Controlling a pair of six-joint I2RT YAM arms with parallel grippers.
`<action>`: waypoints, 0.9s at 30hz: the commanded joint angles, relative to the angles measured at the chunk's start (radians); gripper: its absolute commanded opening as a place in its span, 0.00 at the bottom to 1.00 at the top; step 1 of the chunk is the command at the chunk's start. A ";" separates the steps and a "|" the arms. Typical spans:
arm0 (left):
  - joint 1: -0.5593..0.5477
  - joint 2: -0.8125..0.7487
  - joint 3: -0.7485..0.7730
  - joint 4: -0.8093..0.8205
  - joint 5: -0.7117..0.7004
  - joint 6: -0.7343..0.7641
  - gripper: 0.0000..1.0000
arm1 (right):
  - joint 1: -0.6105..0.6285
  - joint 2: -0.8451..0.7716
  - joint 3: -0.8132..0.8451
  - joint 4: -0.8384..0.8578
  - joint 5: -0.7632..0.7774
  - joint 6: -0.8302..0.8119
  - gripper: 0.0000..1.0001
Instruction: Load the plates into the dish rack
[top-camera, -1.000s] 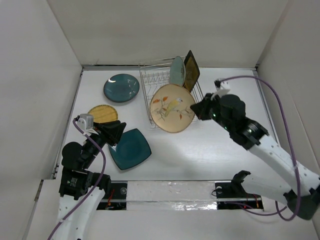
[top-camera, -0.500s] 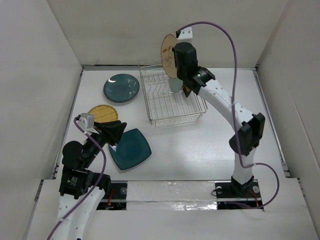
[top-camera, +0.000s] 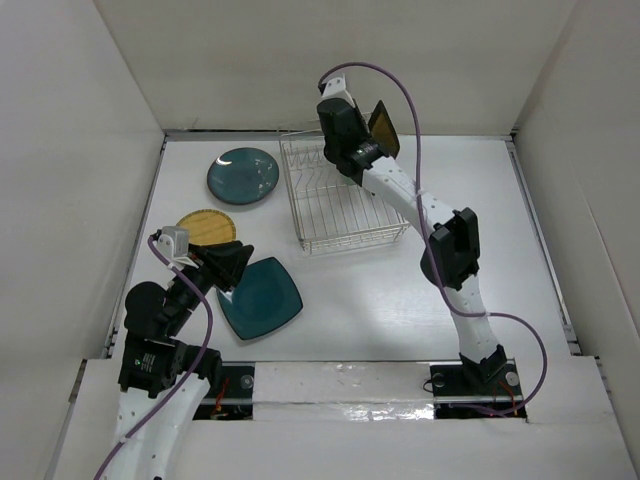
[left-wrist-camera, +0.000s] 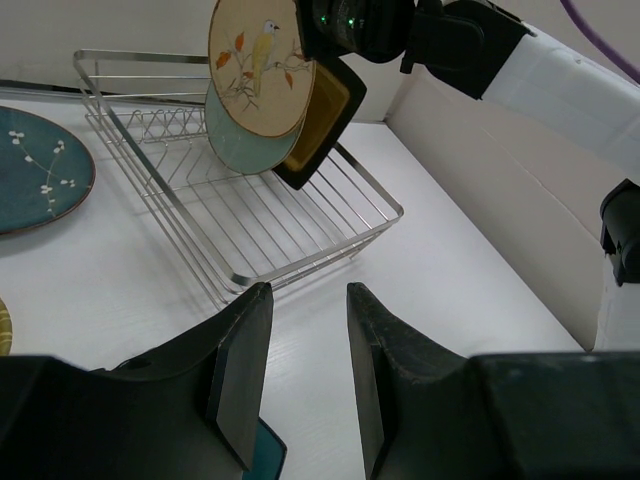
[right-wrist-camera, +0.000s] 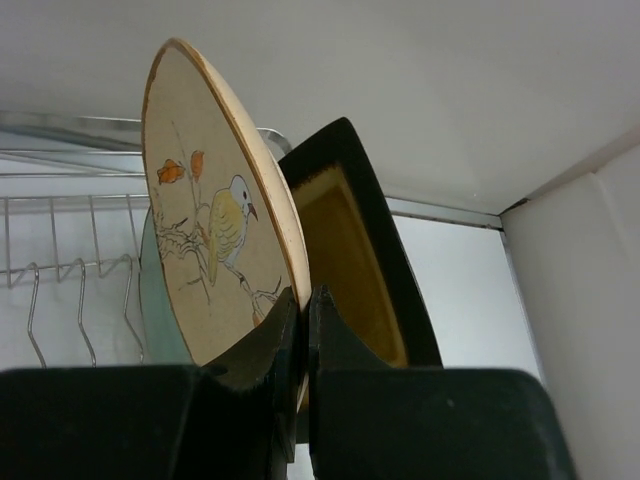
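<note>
My right gripper (right-wrist-camera: 305, 300) is shut on the lower rim of the beige bird plate (right-wrist-camera: 205, 230). It holds the plate upright over the back of the dish rack (top-camera: 352, 243). The plate is left of the pale green plate (right-wrist-camera: 155, 300) and the black-rimmed amber square plate (right-wrist-camera: 350, 260), which stand in the rack. My left gripper (left-wrist-camera: 308, 290) is open and empty above the dark teal rounded-square plate (top-camera: 265, 295). The dark teal round plate (top-camera: 243, 175) and the yellow woven plate (top-camera: 203, 226) lie flat on the table left of the rack.
The right arm (top-camera: 400, 190) stretches over the rack's right side, its elbow (top-camera: 450, 250) above the table. White walls close in the table at the back and on both sides. The rack's front tines (left-wrist-camera: 160, 125) hold nothing.
My right arm has swung the bird plate from in front of the rack up and over to the rack's back, next to the pale green plate. The left arm has not moved.
</note>
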 joint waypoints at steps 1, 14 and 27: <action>0.003 0.014 0.000 0.041 0.016 0.008 0.33 | 0.007 -0.053 0.050 0.183 0.033 0.001 0.00; 0.003 0.020 -0.002 0.041 0.013 0.008 0.33 | 0.018 -0.068 -0.191 0.143 -0.062 0.269 0.00; 0.003 0.025 -0.002 0.041 0.009 0.007 0.33 | 0.027 -0.459 -0.516 0.175 -0.284 0.475 0.74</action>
